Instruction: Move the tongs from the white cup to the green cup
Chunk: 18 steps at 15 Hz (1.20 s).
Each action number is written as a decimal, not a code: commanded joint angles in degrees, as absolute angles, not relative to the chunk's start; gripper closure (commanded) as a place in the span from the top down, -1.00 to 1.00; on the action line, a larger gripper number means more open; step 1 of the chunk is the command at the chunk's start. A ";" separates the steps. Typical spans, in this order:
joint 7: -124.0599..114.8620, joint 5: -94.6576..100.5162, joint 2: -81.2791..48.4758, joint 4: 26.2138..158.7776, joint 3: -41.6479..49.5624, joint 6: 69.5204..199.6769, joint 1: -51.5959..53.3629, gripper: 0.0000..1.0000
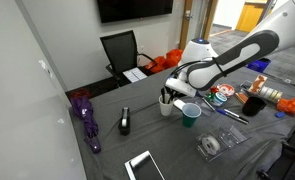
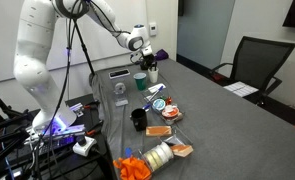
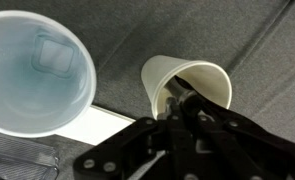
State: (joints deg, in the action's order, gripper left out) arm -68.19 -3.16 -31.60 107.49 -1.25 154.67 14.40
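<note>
The white cup (image 3: 187,78) stands on the dark table with the black tongs (image 3: 177,98) sticking out of it. My gripper (image 3: 173,112) is right above the cup's mouth, and its fingers look shut on the top of the tongs. The green cup (image 3: 37,70), pale inside and empty, stands close beside the white cup. In both exterior views the gripper (image 1: 171,88) (image 2: 148,58) hangs over the white cup (image 1: 166,107) (image 2: 152,75), next to the green cup (image 1: 190,115) (image 2: 140,78).
On the table are a black gadget (image 1: 125,122), a purple umbrella (image 1: 87,120), a clear tape roll (image 1: 211,146), a white tablet (image 1: 144,166), a round colourful tin (image 1: 223,95) and blue pens (image 1: 230,114). An office chair (image 1: 120,50) stands behind the table.
</note>
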 commanded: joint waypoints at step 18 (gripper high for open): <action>-58.41 -1.29 -4.35 122.89 -1.96 137.08 12.16 -0.97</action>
State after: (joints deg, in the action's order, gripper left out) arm -57.60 -5.53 -9.42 120.08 -2.13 145.02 13.37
